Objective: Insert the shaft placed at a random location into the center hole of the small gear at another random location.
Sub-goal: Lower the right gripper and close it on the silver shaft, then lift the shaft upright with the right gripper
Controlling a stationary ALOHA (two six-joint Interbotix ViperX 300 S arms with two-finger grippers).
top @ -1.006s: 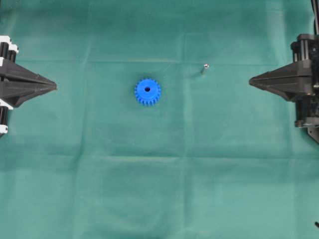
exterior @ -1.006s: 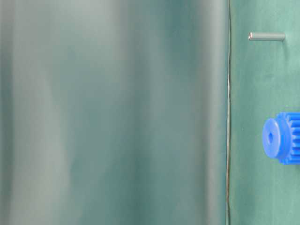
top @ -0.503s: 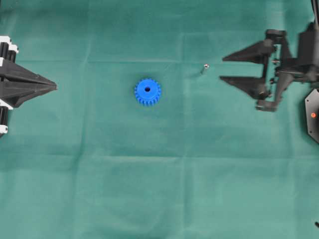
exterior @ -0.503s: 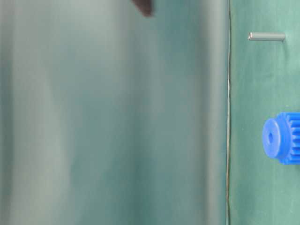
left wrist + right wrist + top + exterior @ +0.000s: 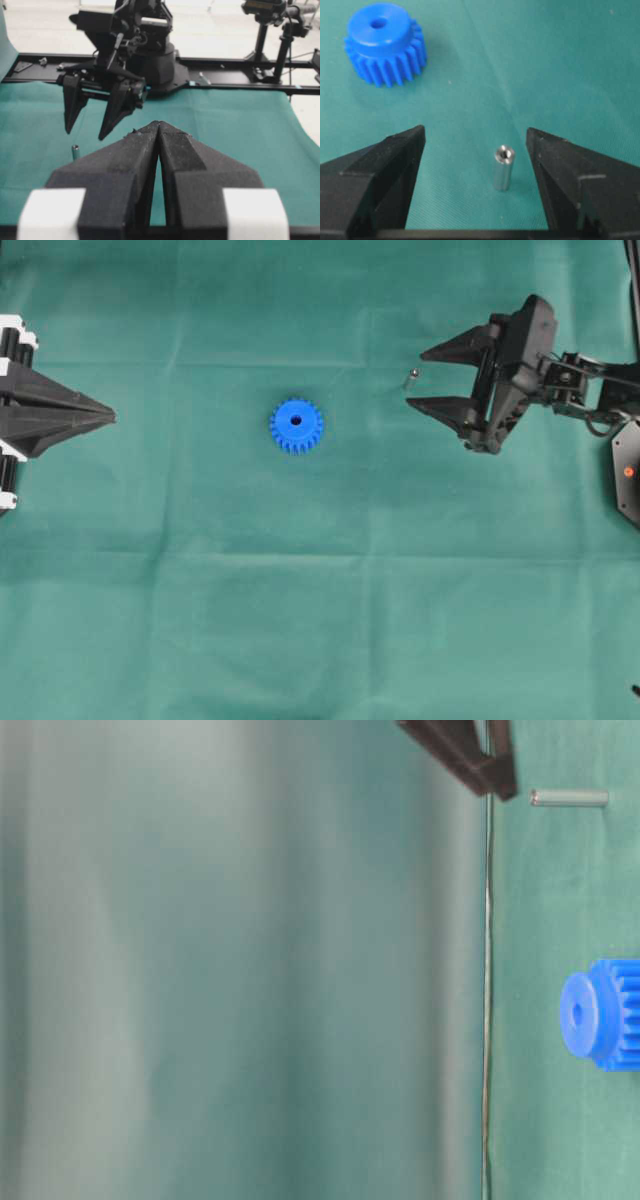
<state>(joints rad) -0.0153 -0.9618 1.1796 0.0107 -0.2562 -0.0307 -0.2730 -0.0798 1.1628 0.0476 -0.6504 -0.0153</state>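
Note:
The shaft (image 5: 410, 377), a small silvery pin, stands upright on the green cloth. In the right wrist view the shaft (image 5: 503, 167) shows in the gap between the fingers, nearer the right one and touching neither. My right gripper (image 5: 416, 378) is open wide with its tips level with the pin. From the left wrist view the right gripper (image 5: 86, 133) hangs slightly above and behind the shaft (image 5: 75, 151). The small gear (image 5: 296, 425) lies flat further left with its center hole (image 5: 296, 420) facing up. My left gripper (image 5: 110, 416) rests shut at the left edge, holding nothing.
Green cloth (image 5: 320, 620) covers the whole table, with faint fold lines. A black rail (image 5: 240, 87) and camera stands (image 5: 260, 40) run behind the far side. A black part with an orange dot (image 5: 626, 472) sits at the right edge.
My right gripper went from shut to wide open and moved left from the table's edge up to the shaft. Shaft, gear and left gripper stayed put.

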